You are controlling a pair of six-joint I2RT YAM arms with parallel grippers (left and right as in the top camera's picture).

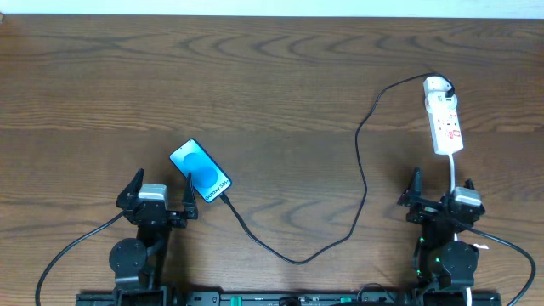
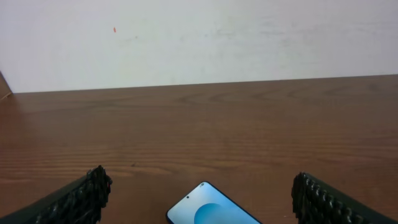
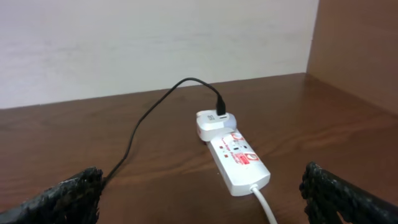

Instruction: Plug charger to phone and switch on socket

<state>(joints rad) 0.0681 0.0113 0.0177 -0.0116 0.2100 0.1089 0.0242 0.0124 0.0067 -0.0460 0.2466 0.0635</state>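
Left gripper [image 2: 200,182]: jaws released and spread wide, nothing between them, fingers [image 2: 78,200] well above the table [image 2: 199,124]. The phone [image 2: 210,210] lies flat just ahead of the jaws, in line with the gap, screen up and lit blue. Only its far corner shows in the wrist view. Overhead it sits slanted, its near end just beside this gripper's right finger. The charger [image 1: 365,183] meets the phone's near short edge next to that finger (seated or only touching, cannot tell). From there the cable runs right, dips toward the table's near edge between the two grippers, then heads far out ahead of the right gripper's left side.

Right gripper [image 3: 200,174]: jaws also released, wide, empty. The socket [image 3: 239,160] lies ahead of the jaws, a little right of the gap's centre and apart from both fingers, its long side pointing away. It has red marks on its face (switch position unreadable). Its white cord [image 3: 264,204] leaves the near end and comes back toward the gap. At the far end sits a white adapter [image 3: 213,122] with the charger's black plug in it. The cable arcs off it to the left, beyond the left finger.
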